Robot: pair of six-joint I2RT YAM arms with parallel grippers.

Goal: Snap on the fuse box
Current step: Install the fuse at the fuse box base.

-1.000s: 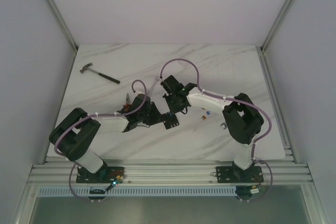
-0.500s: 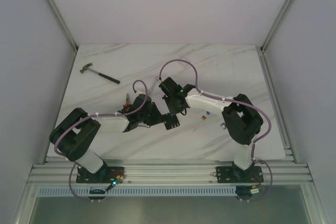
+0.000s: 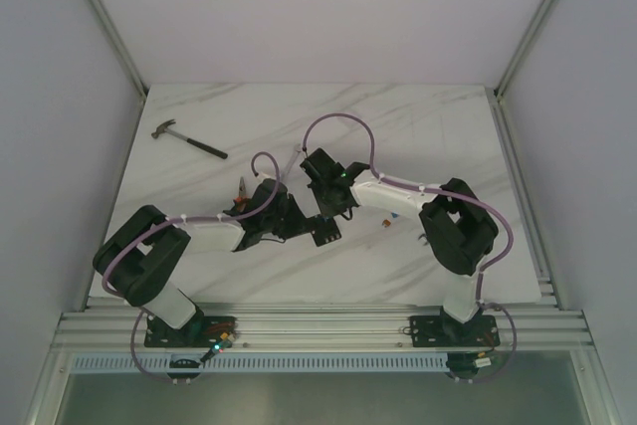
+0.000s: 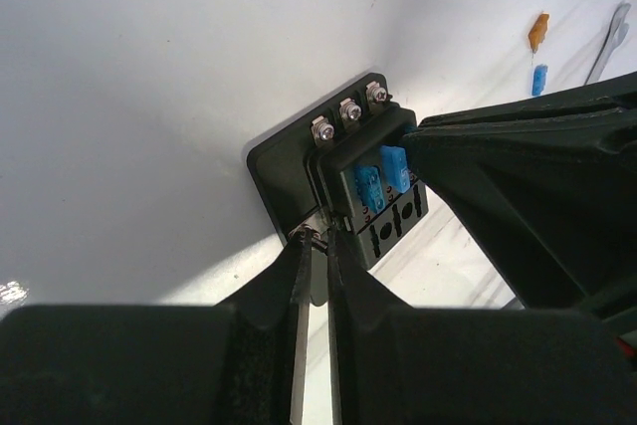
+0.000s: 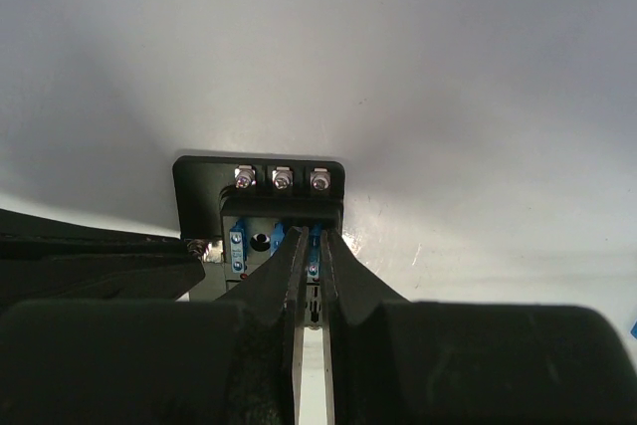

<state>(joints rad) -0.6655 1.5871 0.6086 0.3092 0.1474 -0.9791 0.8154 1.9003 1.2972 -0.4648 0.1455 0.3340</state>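
Note:
The fuse box (image 3: 323, 233) is a small black block on the table between the two arms. In the left wrist view the fuse box (image 4: 299, 161) shows three screws and two blue fuses (image 4: 381, 178) standing up in its slots. My left gripper (image 4: 317, 238) is shut on the box's near side, at a small metal terminal. My right gripper (image 5: 312, 238) comes down on the top of the fuse box (image 5: 199, 181), its fingers shut round a blue fuse (image 5: 313, 246) seated in a slot. In the top view the left gripper (image 3: 302, 223) and the right gripper (image 3: 331, 210) meet at the box.
A hammer (image 3: 189, 141) lies at the far left. Orange-handled pliers (image 3: 242, 189) lie behind the left arm. A loose orange fuse and a loose blue fuse (image 3: 391, 217) lie right of the box, also a wrench (image 4: 609, 42).
The left jaws have closed a little further on the box's side. The right wrist has shifted slightly left over the box. The box has not moved.

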